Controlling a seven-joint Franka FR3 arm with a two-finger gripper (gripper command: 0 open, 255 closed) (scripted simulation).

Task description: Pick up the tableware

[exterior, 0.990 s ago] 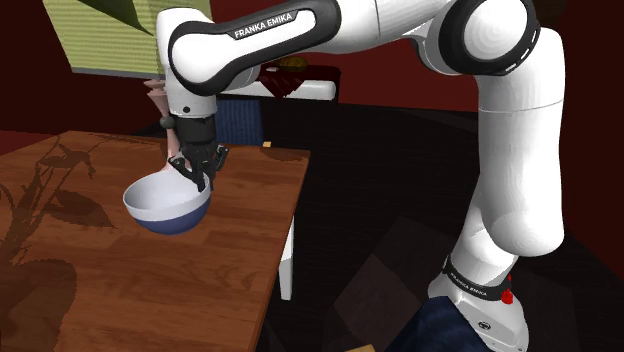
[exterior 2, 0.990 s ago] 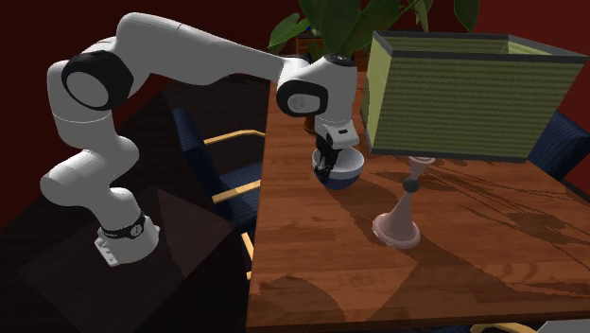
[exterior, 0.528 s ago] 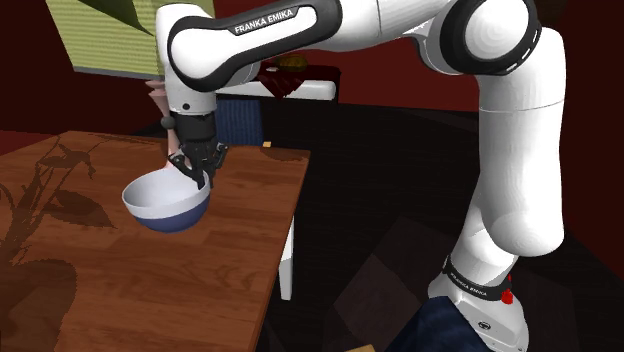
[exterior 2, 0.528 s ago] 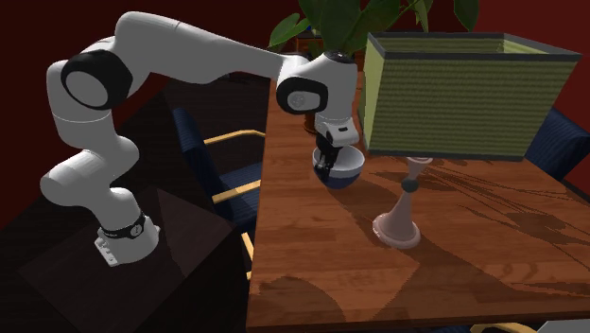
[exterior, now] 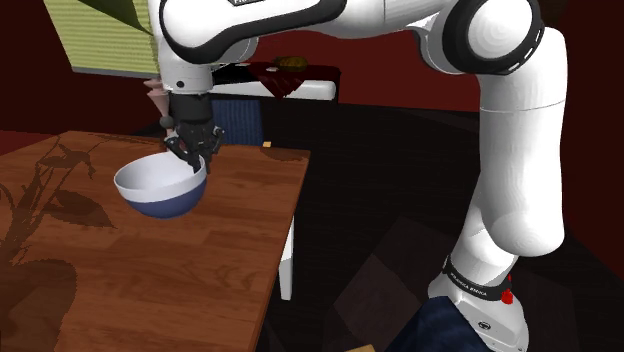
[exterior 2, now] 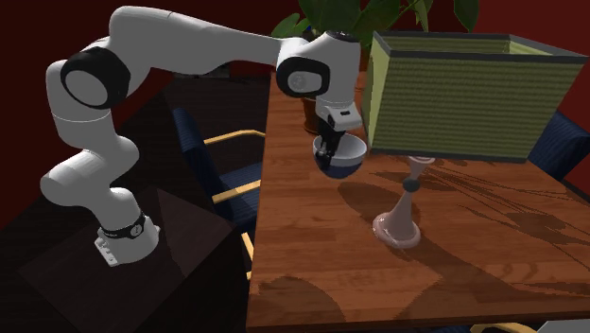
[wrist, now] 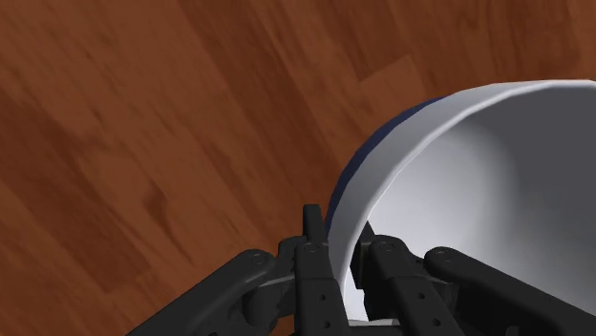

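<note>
bowl, rim clasped in gripper

Was a brown wooden desk, with dark shadows lying across the top. Carried a lamp on a pale round foot, standing near the middle. Carried a green plant in a pot too, at the far end in the second exterior view.

The blue-and-white round bowl, rim pinched in the black tool, hangs above the brown wooden surface near its edge, the green-shaded lamp standing to the second exterior view's right.
</note>
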